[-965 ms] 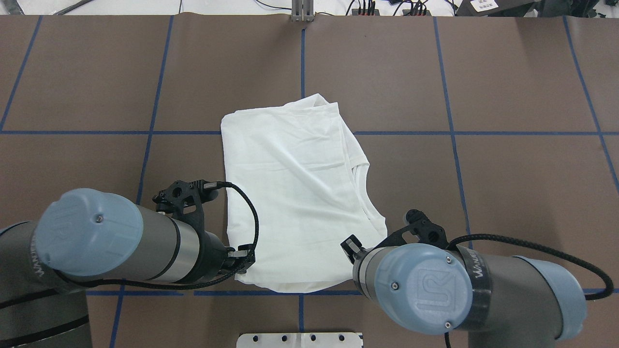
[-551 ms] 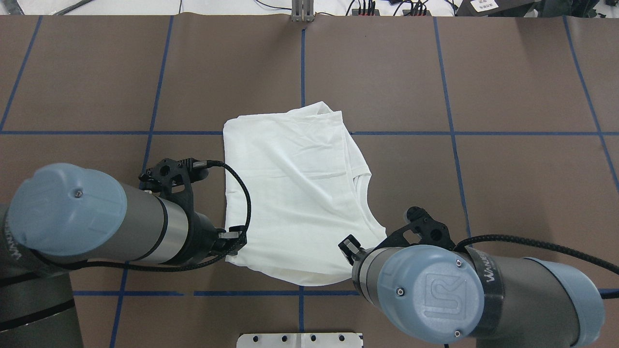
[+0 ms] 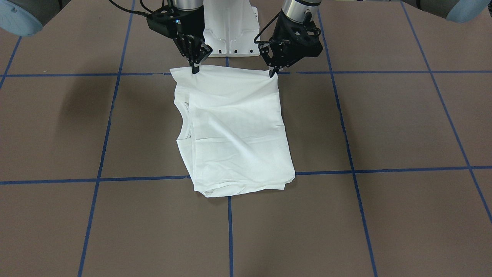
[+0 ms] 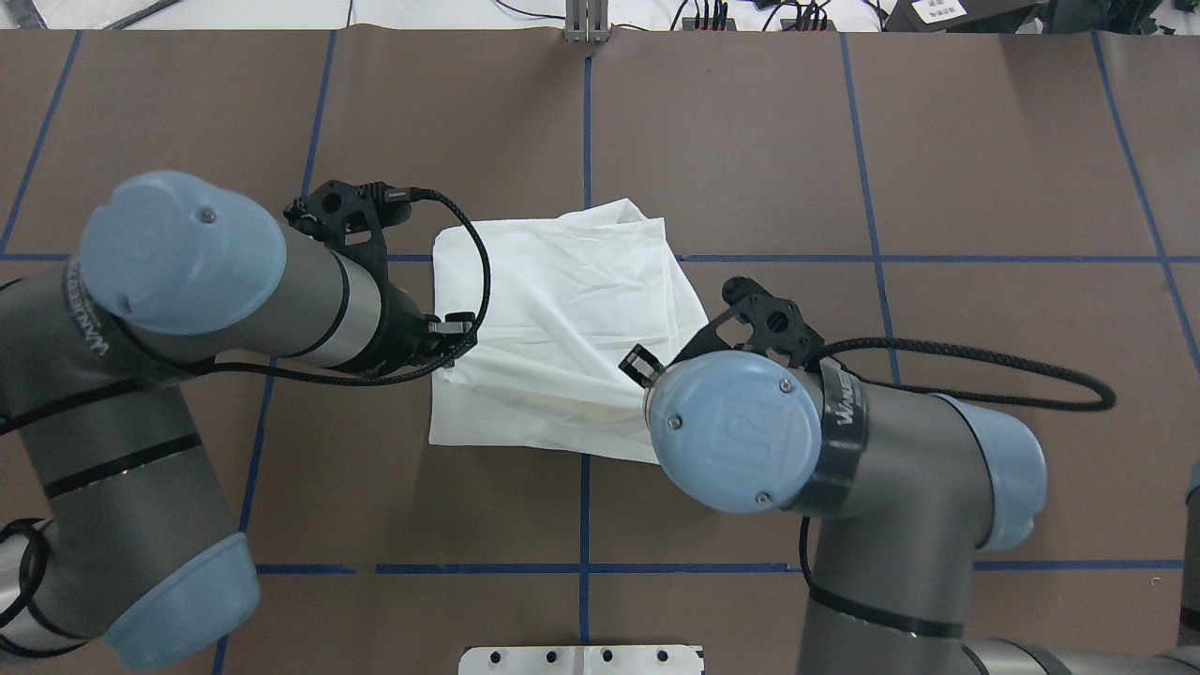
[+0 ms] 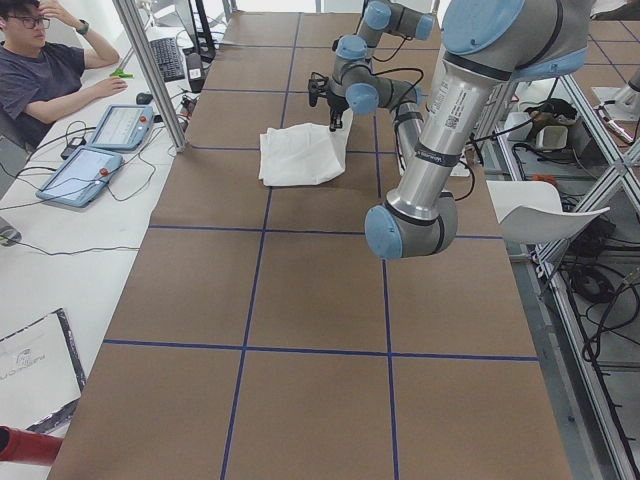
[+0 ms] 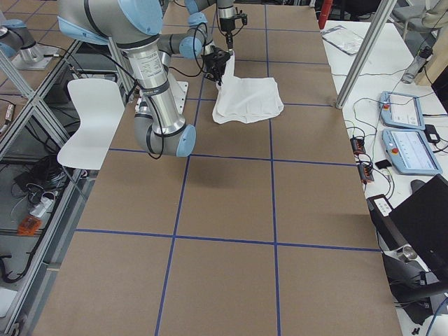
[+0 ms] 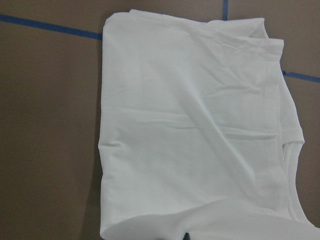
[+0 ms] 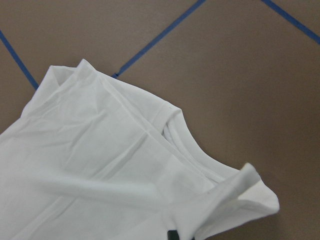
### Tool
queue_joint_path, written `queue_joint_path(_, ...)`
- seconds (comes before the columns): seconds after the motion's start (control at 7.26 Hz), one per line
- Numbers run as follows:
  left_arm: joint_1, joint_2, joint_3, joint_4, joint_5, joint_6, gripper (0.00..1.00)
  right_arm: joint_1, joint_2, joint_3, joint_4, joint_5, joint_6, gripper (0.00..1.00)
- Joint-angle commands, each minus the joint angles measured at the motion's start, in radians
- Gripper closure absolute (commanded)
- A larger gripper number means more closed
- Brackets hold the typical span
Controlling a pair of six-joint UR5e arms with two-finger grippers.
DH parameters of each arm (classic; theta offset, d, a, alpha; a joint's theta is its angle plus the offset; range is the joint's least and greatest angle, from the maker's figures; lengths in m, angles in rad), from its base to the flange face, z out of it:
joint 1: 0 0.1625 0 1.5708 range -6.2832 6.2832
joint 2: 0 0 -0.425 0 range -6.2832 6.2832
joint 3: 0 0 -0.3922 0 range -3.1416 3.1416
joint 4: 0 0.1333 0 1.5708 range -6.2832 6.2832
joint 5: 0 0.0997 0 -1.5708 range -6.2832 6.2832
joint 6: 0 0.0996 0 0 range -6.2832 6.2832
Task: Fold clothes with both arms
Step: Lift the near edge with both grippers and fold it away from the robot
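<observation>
R arm cap w/ UR logo, band "WANDE…", by T-shirt.

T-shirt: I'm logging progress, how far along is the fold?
Partway: the T-shirt already lies as a layered rectangle. In hand: the left tool and right tool pinch its robot-side corners, raised. Left: probably carrying that edge over the far end and releasing.

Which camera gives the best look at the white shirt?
The front-facing view: the whole shirt shows, with the left gripper and right gripper pinching its corners nearest the robot. Overhead, the arms cover part of it; the side views show it small; the wrist views show only parts.
</observation>
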Motion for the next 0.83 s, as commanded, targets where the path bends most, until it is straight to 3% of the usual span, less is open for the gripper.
queue_joint_path(0.0, -0.086, -0.069, 0.144, -0.011, -0.001, 0.099, 1.0, 0.099, 0.047, -0.211, 0.201, 0.0, -0.084, 1.0)
queue_joint_path(0.28, -0.145, -0.088, 0.331, -0.17, 0.001, 0.165, 1.0, 0.167, 0.138, -0.393, 0.246, 0.008, -0.167, 1.0)
queue_joint_path(0.55, -0.169, -0.15, 0.537, -0.33, 0.004, 0.185, 1.0, 0.193, 0.181, -0.581, 0.425, 0.008, -0.176, 1.0)
queue_joint_path(0.69, -0.172, -0.168, 0.594, -0.359, 0.044, 0.214, 1.0, 0.204, 0.193, -0.626, 0.446, 0.008, -0.214, 1.0)
